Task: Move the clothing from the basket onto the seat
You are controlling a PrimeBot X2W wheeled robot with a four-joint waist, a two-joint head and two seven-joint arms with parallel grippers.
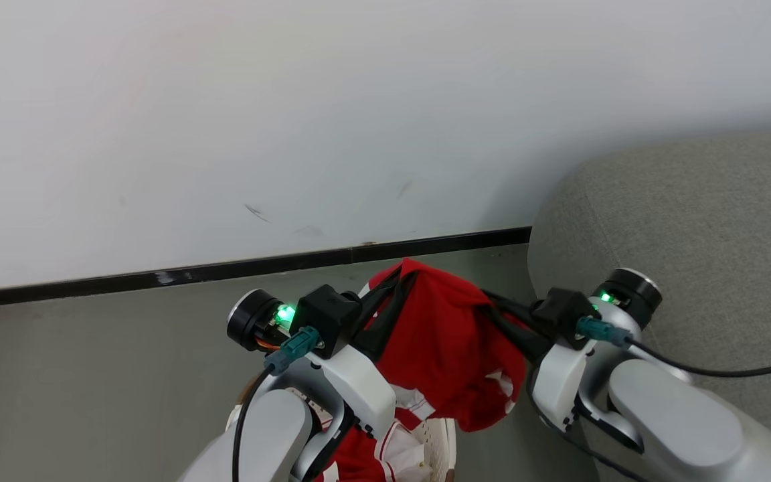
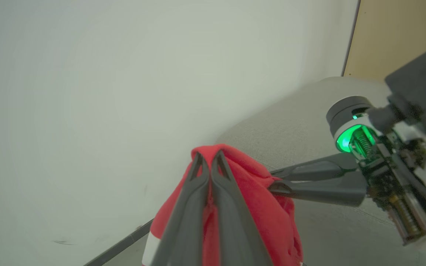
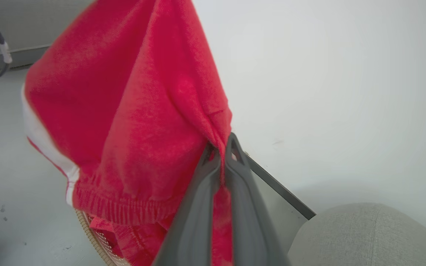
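Note:
A red garment with white trim [image 1: 446, 341] hangs in the air between my two grippers, above the basket. My left gripper [image 1: 392, 284] is shut on its upper left part, and its fingers [image 2: 198, 184] pinch the fabric [image 2: 257, 199]. At the garment's right edge my right gripper [image 1: 496, 301] is shut as well; in the right wrist view the cloth [image 3: 124, 111] drapes over that gripper [image 3: 222, 146]. The cream basket [image 1: 440, 438] shows below at the bottom edge, its rim [image 3: 87, 231] under the cloth, with more red and white clothing [image 1: 359, 458] inside. The grey sofa [image 1: 693, 221] stands to the right.
A white wall [image 1: 292, 120] with a black skirting board [image 1: 258, 268] runs straight ahead, close behind the garment. Grey floor [image 1: 91, 375] lies to the left. A wooden panel [image 2: 401, 37] stands beyond the sofa [image 2: 290, 122]. A black cable [image 1: 727, 371] trails from my right wrist.

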